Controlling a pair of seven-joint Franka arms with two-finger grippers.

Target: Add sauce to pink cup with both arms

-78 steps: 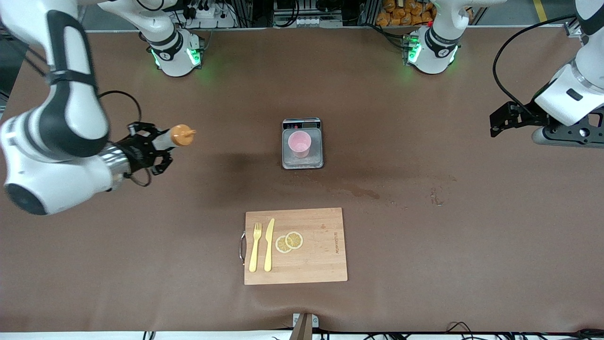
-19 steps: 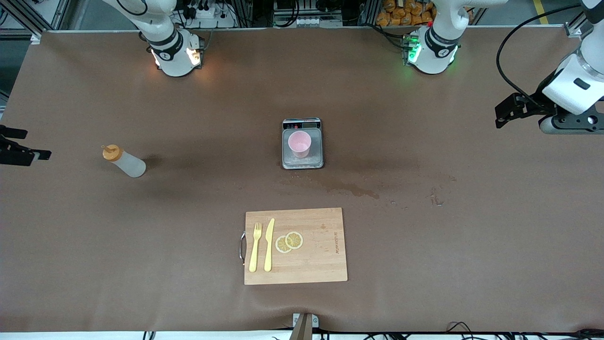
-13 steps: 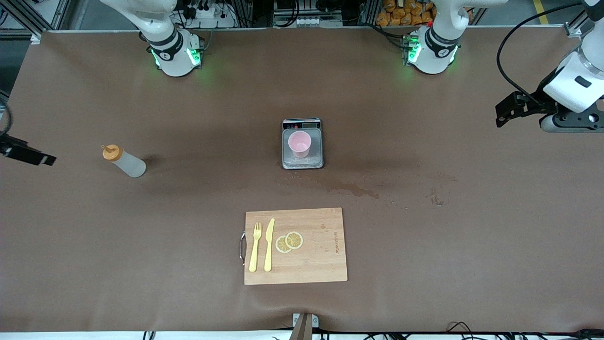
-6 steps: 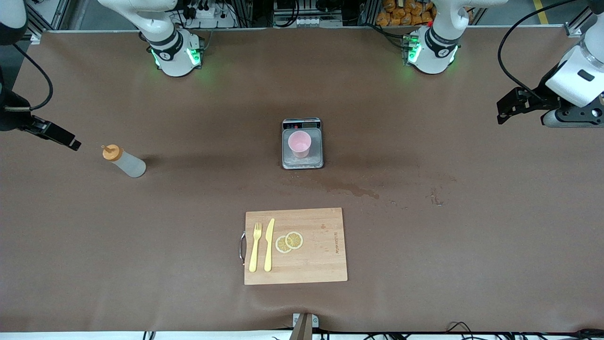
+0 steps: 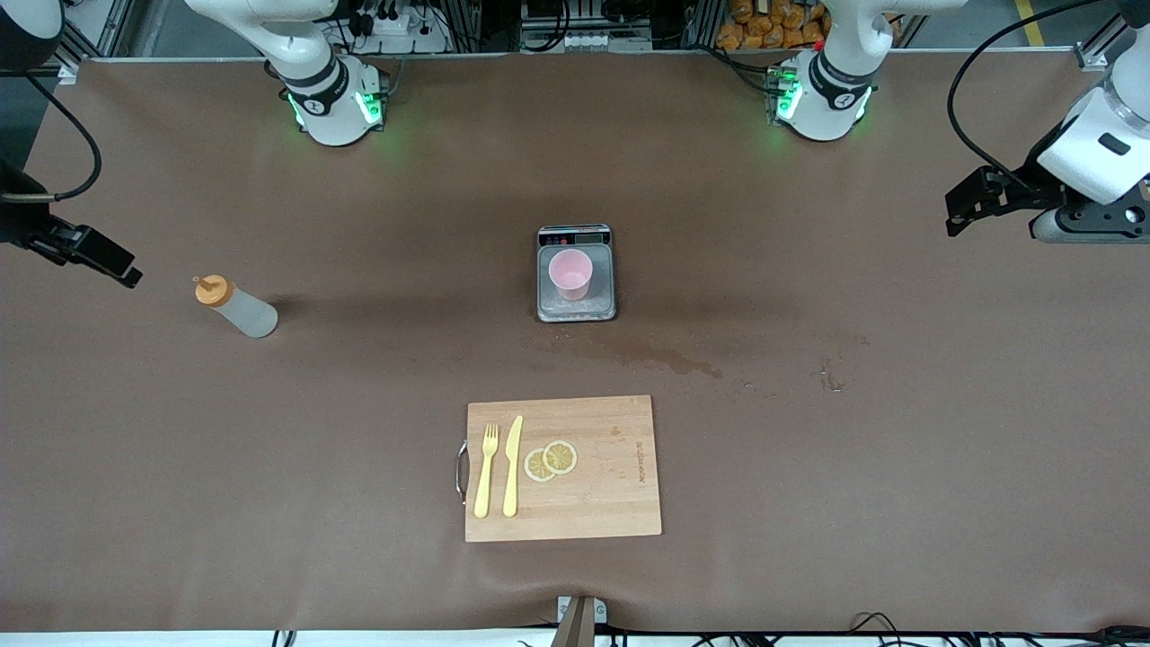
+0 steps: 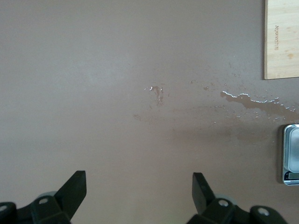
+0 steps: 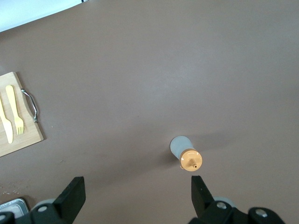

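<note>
The sauce bottle (image 5: 239, 308), whitish with an orange cap, stands on the table toward the right arm's end, free of any grip. From above it shows in the right wrist view (image 7: 186, 153), just past one fingertip. My right gripper (image 5: 121, 267) hangs open and empty over the table's edge beside the bottle, its fingers (image 7: 76, 188) wide apart. The pink cup (image 5: 570, 273) sits on a small scale (image 5: 545, 308) at mid-table. My left gripper (image 5: 954, 214) waits open and empty over the left arm's end, with bare table between its fingers (image 6: 77, 181).
A wooden cutting board (image 5: 611, 503) with a yellow fork (image 5: 485, 472), a knife (image 5: 512, 465) and two lemon slices (image 5: 551, 460) lies nearer the front camera than the scale. A wet spill (image 5: 669, 361) marks the cloth beside the scale.
The sauce bottle, held by my right gripper six seconds ago, now stands released on the table. After letting go, the right gripper rose and drew back from the bottle toward the table's edge. The left arm barely moved.
</note>
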